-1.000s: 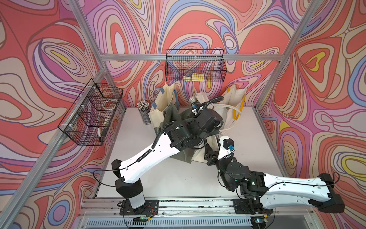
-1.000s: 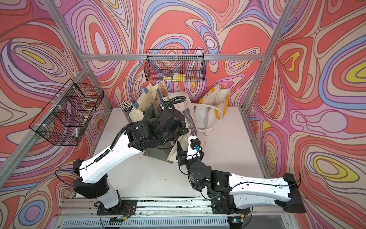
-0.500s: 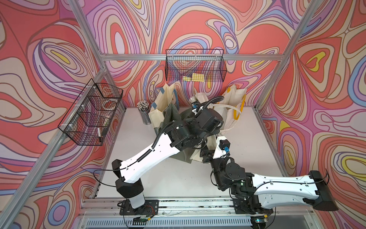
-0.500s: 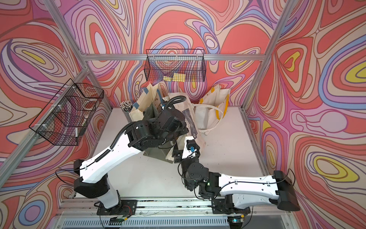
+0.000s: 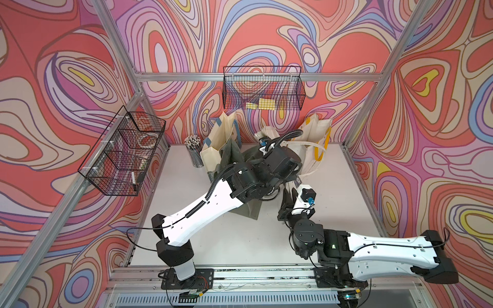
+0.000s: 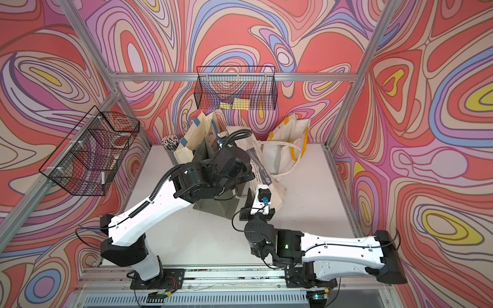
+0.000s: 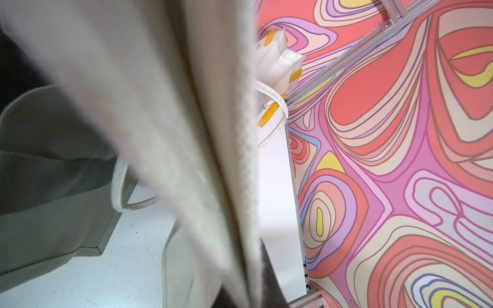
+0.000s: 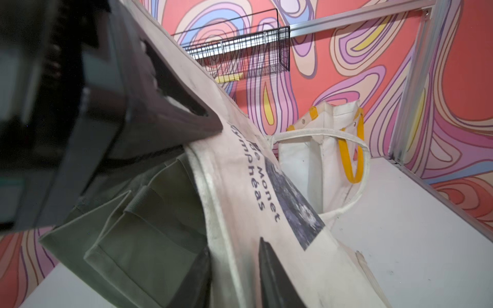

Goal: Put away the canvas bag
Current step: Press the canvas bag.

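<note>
**Bag** (image 8: 240, 186): cream canvas with a stitched hem, dark lettering reading "Monet" and a grey-blue printed panel. Grey smudges are noted on the cloth. It is held up, tilted, over the middle of the worktop (image 5: 213, 240), toward the far side. The green bag (image 8: 120, 240) is just to its left and the yellow-handled bag (image 5: 317, 138) is to its right.

**Left tool** (image 8: 197, 117): clamped together on the bag's upper edge.

**Right tool** (image 8: 234, 253): one finger is placed on each side of the bag's hem, lower down. Whether the cloth is pinched cannot be told.

**Containers:**
- The green bag is slumped open, and only a sewn pocket is seen inside.
- The yellow-handled bag is stood open at the far right; its contents cannot be seen.
- A blue-handled bag (image 5: 221, 138) is stood upright at the far left, beside a cup (image 5: 196, 160) filled with white-tipped sticks (image 5: 192, 140).
- Yellow notes (image 5: 262, 103) are held in the far basket (image 5: 290, 88).
- What looks like a white pen (image 5: 132, 177) is held in the near compartment of the left basket (image 5: 112, 160).
</note>
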### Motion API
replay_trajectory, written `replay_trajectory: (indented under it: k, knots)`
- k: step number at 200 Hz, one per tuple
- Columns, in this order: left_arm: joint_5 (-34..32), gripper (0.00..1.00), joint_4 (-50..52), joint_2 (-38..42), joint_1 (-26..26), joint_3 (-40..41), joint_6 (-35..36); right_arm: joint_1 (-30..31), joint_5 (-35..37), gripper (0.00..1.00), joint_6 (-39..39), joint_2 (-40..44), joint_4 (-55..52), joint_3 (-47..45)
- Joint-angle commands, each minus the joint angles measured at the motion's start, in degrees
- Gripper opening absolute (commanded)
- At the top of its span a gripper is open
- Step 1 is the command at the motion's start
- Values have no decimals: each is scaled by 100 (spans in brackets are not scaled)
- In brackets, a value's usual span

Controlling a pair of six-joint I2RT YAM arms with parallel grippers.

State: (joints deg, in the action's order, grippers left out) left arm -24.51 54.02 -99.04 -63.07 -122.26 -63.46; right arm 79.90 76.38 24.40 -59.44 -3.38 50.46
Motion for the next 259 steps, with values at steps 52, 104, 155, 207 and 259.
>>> replay_trajectory:
  k: [52, 104, 155, 207, 259]
  knots:
    - [-363, 0, -208, 165, -13, -163, 161, -33, -1212, 0, -900, 1209, -880, -468]
    - [-211, 0, -407, 255, -13, 35, 255, -36, -1377, 0, -1005, 1365, -1331, -415]
    - [-16, 20, -923, 631, -12, 812, 1490, -29, -2088, 0, -583, 1471, -2613, 176]
    - [176, 69, -2643, 1917, -4, 2584, 3683, -42, -2194, 0, 79, 1581, -4078, 712]
    - [1106, 74, -2608, 2676, -12, 3124, 7008, -154, -2472, 0, 240, 1084, -4969, 1553]
